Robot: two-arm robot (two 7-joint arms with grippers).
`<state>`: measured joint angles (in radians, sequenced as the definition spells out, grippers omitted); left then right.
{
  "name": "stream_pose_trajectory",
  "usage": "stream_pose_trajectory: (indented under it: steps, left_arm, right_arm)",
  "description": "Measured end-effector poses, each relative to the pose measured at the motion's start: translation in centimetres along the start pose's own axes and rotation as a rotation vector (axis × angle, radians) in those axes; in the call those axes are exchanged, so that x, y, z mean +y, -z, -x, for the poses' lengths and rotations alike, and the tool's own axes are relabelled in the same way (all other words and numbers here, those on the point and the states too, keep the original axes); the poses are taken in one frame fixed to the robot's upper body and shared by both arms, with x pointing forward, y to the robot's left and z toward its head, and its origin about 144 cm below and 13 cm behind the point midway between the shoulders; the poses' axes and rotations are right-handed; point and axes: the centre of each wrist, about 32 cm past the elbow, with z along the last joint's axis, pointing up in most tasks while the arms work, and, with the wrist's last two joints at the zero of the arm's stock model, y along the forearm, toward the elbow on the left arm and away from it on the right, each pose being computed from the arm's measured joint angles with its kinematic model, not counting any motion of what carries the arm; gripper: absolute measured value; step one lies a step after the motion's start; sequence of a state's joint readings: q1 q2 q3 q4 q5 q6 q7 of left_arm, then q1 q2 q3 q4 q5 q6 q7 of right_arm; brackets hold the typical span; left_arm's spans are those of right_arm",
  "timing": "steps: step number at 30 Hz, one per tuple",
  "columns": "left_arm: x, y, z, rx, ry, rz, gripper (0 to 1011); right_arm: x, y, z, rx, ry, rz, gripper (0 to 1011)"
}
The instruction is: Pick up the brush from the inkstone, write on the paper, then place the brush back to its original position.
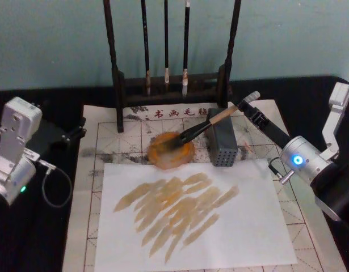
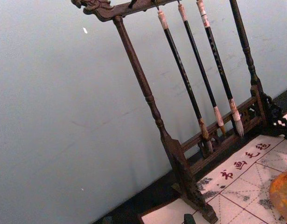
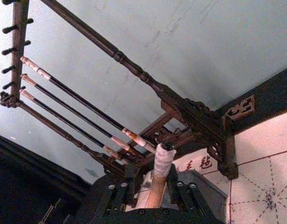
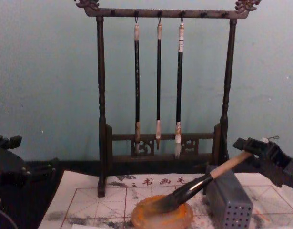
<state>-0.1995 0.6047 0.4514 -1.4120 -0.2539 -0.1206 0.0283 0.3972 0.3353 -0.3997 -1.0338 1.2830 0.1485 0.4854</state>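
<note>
— Wood handle, light and stiff; the soft wet bristles are what will smear. Where is the brush [image 1: 217, 118]?
— Tip lying in the inkstone [image 1: 156, 154], handle slanting up over the grey box [image 1: 222, 144]. The right gripper [image 1: 243, 107] is opening around the handle just below the white cap.
— Room to move?
— I cannot tell whether the handle touches the box, and the rack [image 1: 112, 51] stands close behind, so I'd lift before swinging. The paper [image 1: 88, 226] and the white sheet [image 1: 248, 226] on it lie open in front. The left gripper [image 1: 75, 134] sits parked at the left edge
</note>
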Motion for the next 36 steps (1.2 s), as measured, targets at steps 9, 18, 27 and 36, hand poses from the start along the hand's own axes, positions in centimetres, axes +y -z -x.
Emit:
stream_pose_trajectory:
  steps: [9,18,27,36]
  left_arm:
    - [0.0,0.0,0.0,0.0,0.0,0.0,1001]
    - [0.0,0.0,0.0,0.0,0.0,0.0,1001]
    - [0.0,0.0,0.0,0.0,0.0,0.0,1001]
    - [0.0,0.0,0.0,0.0,0.0,0.0,1001]
  right_arm:
    - [0.0,0.0,0.0,0.0,0.0,0.0,705]
    - [0.0,0.0,0.0,0.0,0.0,-0.001,972]
    - [-0.02,-0.01,0.0,-0.001,-0.003,-0.004,1000]
    - [-0.91,-0.05,0.06,-0.071,-0.018,-0.024,1000]
